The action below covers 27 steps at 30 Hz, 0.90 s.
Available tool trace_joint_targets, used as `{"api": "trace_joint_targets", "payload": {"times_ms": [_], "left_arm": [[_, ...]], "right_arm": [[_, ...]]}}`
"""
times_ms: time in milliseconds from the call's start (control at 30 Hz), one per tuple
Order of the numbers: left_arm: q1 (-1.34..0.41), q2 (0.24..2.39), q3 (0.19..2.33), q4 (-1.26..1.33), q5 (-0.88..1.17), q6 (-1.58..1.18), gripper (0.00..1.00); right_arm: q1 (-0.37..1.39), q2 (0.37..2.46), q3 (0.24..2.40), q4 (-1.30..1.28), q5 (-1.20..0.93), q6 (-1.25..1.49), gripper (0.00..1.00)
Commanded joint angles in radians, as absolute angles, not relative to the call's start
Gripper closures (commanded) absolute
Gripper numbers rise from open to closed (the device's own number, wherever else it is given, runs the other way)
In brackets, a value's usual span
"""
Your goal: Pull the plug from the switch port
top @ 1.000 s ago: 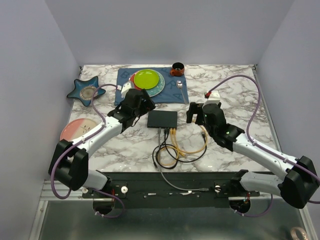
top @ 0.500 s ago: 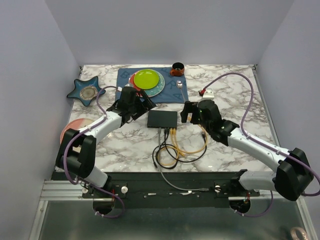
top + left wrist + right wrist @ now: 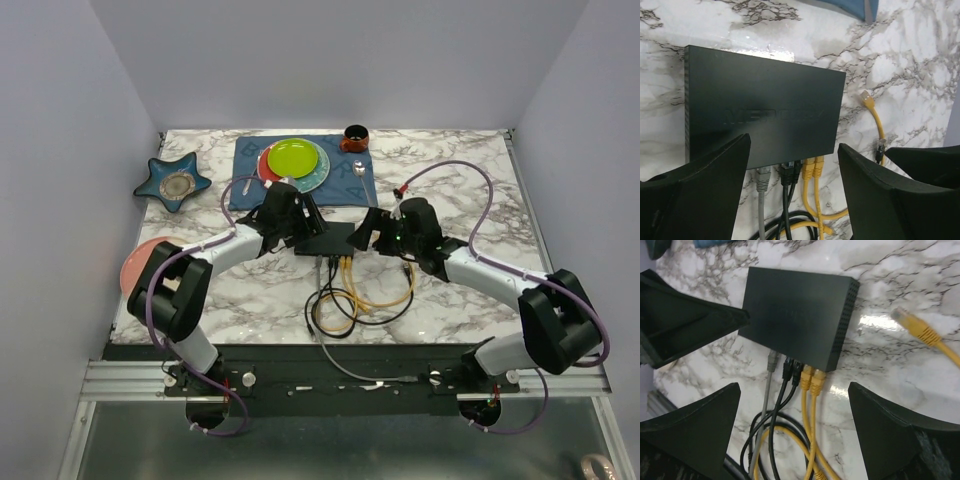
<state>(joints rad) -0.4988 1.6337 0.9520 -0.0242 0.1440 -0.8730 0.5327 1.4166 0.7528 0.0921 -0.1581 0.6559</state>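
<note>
The switch point(image 3: 325, 238) is a flat matte-black box in the middle of the table. It also shows in the left wrist view point(image 3: 760, 115) and the right wrist view point(image 3: 797, 325). A grey plug point(image 3: 762, 177), two black plugs point(image 3: 789, 172) and two yellow plugs point(image 3: 812, 167) sit in its near edge. They show in the right wrist view too, the yellow pair point(image 3: 812, 380) at the right. My left gripper point(image 3: 293, 222) is open at the switch's left end. My right gripper point(image 3: 374, 233) is open at its right end. Both are empty.
Grey, black and yellow cables coil point(image 3: 350, 300) on the marble in front of the switch. A loose yellow plug point(image 3: 912, 325) lies to its right. Behind are a blue mat point(image 3: 345, 185) with a green plate point(image 3: 292, 157), an orange cup point(image 3: 354, 137) and a star dish point(image 3: 172, 181); a pink plate point(image 3: 135, 268) is to the switch's left.
Both arms have closed in on the switch: the left gripper moved right to its left end, the right gripper moved left to its right end. Switch and cables are unmoved.
</note>
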Motion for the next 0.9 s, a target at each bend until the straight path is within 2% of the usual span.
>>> {"api": "trace_joint_targets", "payload": {"times_ms": [0, 233, 500, 633, 800, 867], "left_arm": [[-0.497, 1.66, 0.966, -0.054, 0.143, -0.845, 0.15], [-0.499, 1.658, 0.963, -0.058, 0.13, -0.847, 0.14], [-0.5, 1.677, 0.969, -0.072, 0.114, -0.854, 0.14], [-0.505, 1.692, 0.994, -0.077, 0.112, -0.859, 0.19], [-0.535, 1.706, 1.032, -0.067, 0.112, -0.851, 0.24], [-0.543, 1.715, 1.048, -0.074, 0.101, -0.85, 0.32]], "right_arm": [[0.525, 1.434, 0.71, 0.213, -0.302, 0.704, 0.03], [0.446, 1.488, 0.612, 0.356, -0.42, 0.79, 0.05], [0.443, 1.534, 0.607, 0.328, -0.416, 0.775, 0.12], [0.443, 1.552, 0.607, 0.331, -0.408, 0.776, 0.18], [0.442, 1.589, 0.617, 0.314, -0.393, 0.814, 0.3], [0.443, 1.607, 0.611, 0.348, -0.408, 0.839, 0.34]]}}
